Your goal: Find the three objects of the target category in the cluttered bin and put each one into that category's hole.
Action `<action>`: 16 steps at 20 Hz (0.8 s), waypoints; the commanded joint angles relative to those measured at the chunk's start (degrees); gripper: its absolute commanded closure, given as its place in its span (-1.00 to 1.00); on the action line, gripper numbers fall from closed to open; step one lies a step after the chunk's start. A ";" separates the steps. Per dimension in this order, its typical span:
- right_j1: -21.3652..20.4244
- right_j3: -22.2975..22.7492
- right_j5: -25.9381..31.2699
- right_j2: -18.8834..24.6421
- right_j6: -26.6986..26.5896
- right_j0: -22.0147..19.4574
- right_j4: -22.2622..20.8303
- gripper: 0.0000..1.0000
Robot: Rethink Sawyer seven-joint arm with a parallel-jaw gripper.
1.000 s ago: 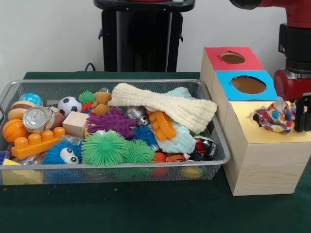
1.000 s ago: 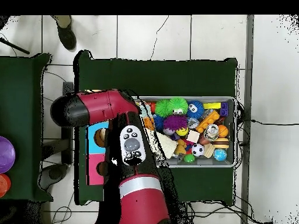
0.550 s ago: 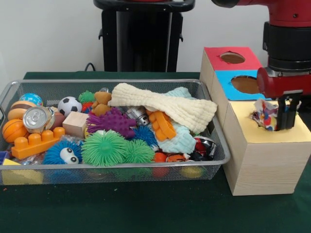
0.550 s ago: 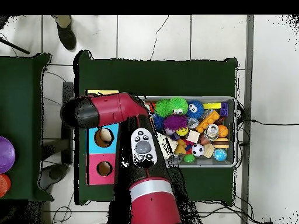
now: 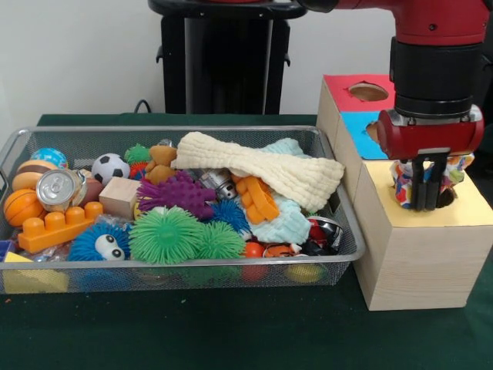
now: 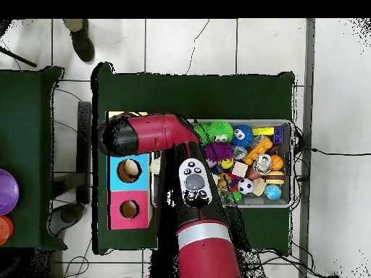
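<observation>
The step in hand looks like the drop-off: the fingers point(image 5: 426, 189) hang just over the hole in the yellow section of the wooden sorting box point(image 5: 420, 254), close together, with a spotted cloth point(image 5: 402, 179) bunched around them. Whether they actually clamp the cloth or have let it go I cannot tell. The cloth sits at the hole's rim, partly behind and to either side of the fingers, not yet down inside. It is white fabric with red, blue and yellow dots, crumpled and limp. The next move, I judge, calls for freeing the cloth so it falls through, then lifting clear toward the wire bin point(image 5: 343, 254) on the green worktop point(image 5: 231, 331).
</observation>
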 commanded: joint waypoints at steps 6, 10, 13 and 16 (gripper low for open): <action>1.18 6.92 1.22 3.77 -0.58 -0.68 -2.70 1.00; 1.12 7.37 0.51 3.18 0.46 -0.04 -2.80 1.00; 0.97 7.83 0.19 2.80 0.96 0.35 -2.93 1.00; 0.96 7.67 0.94 2.59 1.01 0.81 -2.87 1.00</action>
